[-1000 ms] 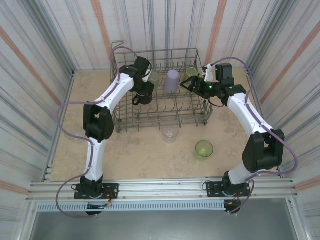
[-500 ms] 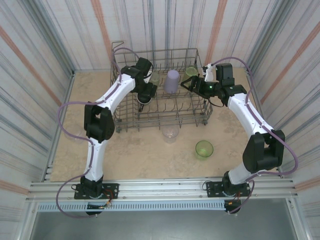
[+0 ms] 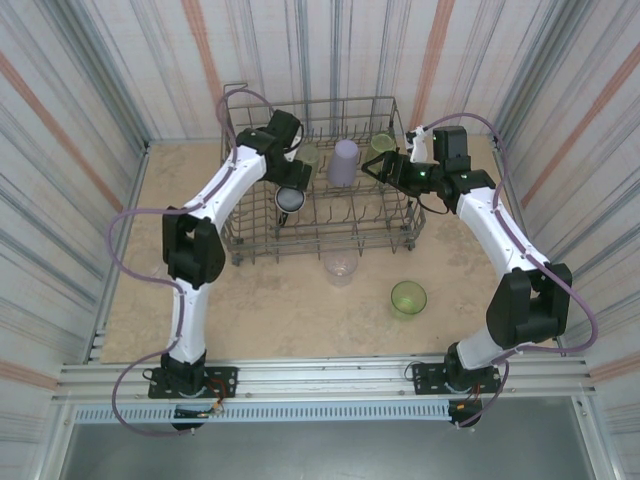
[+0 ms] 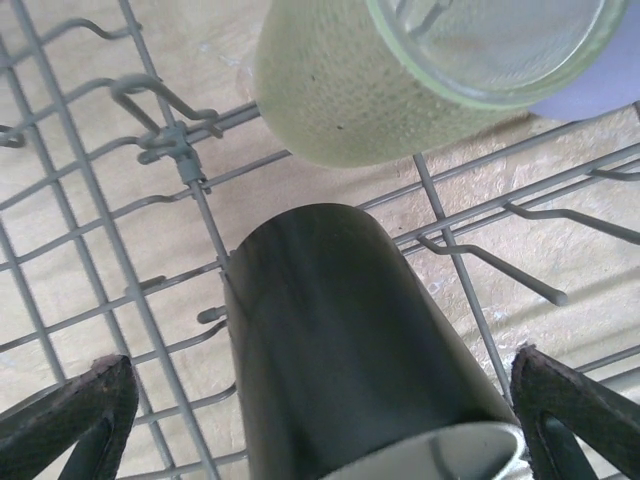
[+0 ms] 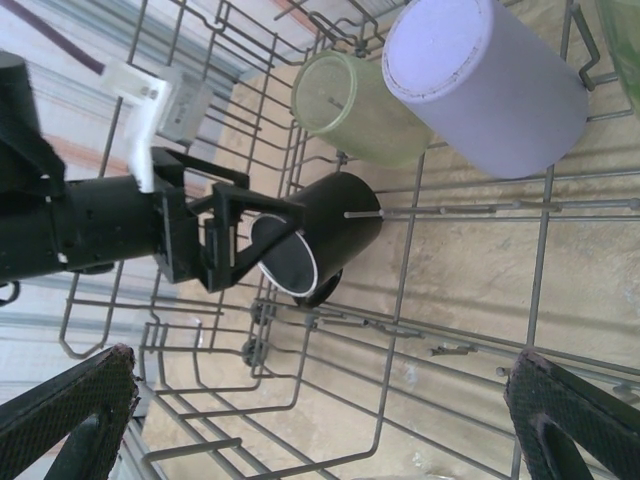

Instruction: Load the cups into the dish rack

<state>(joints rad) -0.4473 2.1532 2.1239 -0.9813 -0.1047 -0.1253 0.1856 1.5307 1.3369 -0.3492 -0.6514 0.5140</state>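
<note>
In the dish rack point(image 3: 380, 232) a dark cup point(image 3: 291, 199) with a shiny rim lies tilted on the tines. My left gripper point(image 3: 289, 184) is open around its rim end, both fingers clear of it. The left wrist view has the dark cup point(image 4: 340, 340) between wide-apart fingers point(image 4: 70, 415). A yellow-green cup point(image 3: 308, 155), a lavender cup point(image 3: 344, 162) and another yellow-green cup point(image 3: 382, 145) stand in the rack. My right gripper point(image 3: 372, 172) hangs open and empty over the rack's right part, looking at the dark cup point(image 5: 335, 230) and lavender cup point(image 5: 480, 85).
On the table in front of the rack stand a clear cup point(image 3: 340, 266) and a yellow-green cup point(image 3: 408, 298). Striped walls close the table on three sides. The rack's wire loop point(image 3: 234, 92) rises at its back left corner.
My left gripper has opened fully and drawn back a little from the dark cup, which now rests in the rack with its rim showing. The right arm has hardly moved.
</note>
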